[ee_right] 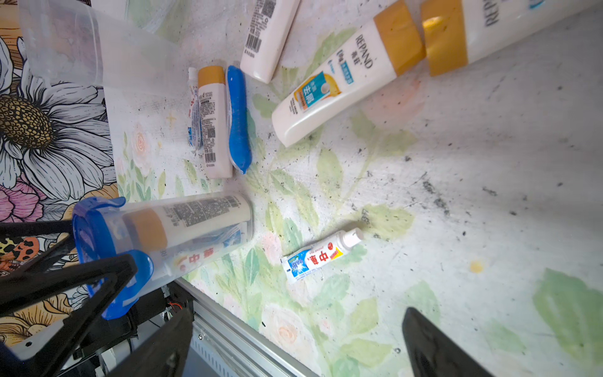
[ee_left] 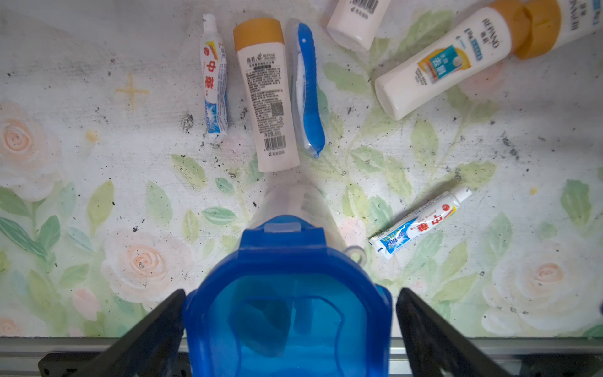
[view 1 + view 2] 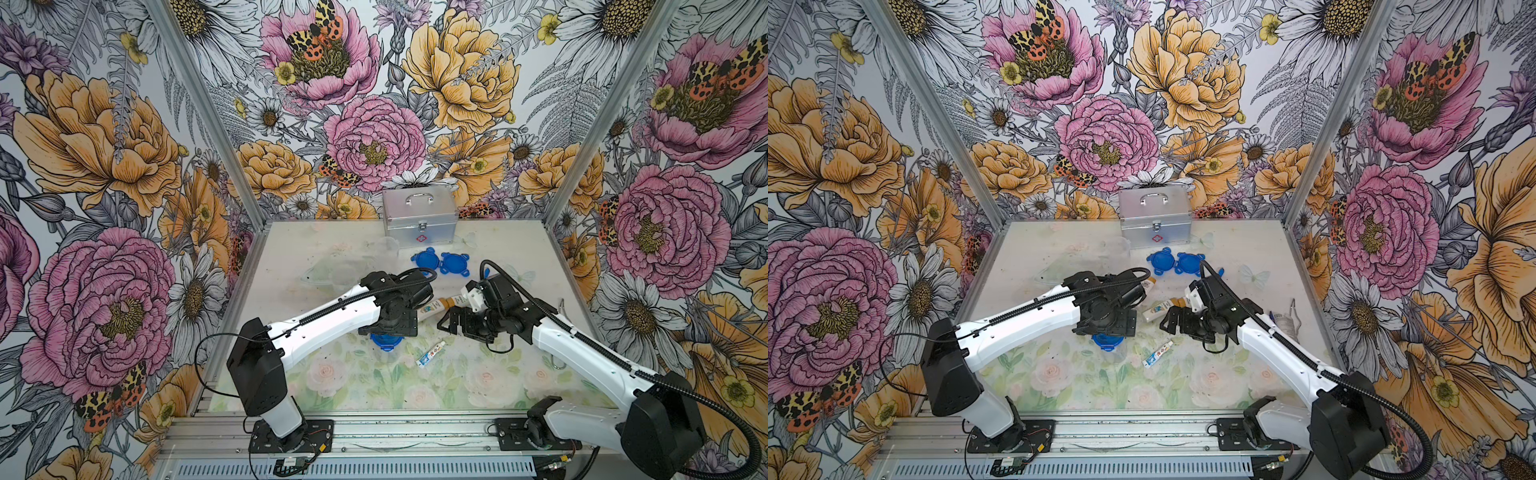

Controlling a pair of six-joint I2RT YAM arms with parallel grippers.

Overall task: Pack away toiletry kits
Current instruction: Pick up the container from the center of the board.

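A clear plastic cup [image 1: 195, 225] with a blue clip-tab lid [image 2: 287, 293] stands on the table, holding a white bottle and a tube. My left gripper [image 2: 290, 292] is open, with its jaws on either side of that lid and a gap on one side. My right gripper [image 1: 297, 311] is open and empty above the table, near a loose white-blue tube [image 1: 321, 256] [image 3: 431, 353]. Beyond the cup lie side by side a tube [image 2: 213, 75], a yellow-capped bottle [image 2: 267, 94] and a blue toothbrush [image 2: 308, 88]. Further bottles [image 2: 440, 65] [image 2: 357, 19] lie nearby.
A silver metal case [image 3: 419, 216] with a red cross stands at the back wall. Two loose blue lids [image 3: 424, 258] [image 3: 454, 262] lie in front of it. An empty clear cup [image 1: 98, 52] stands toward the back left. The metal rail [image 3: 374, 432] runs along the front edge.
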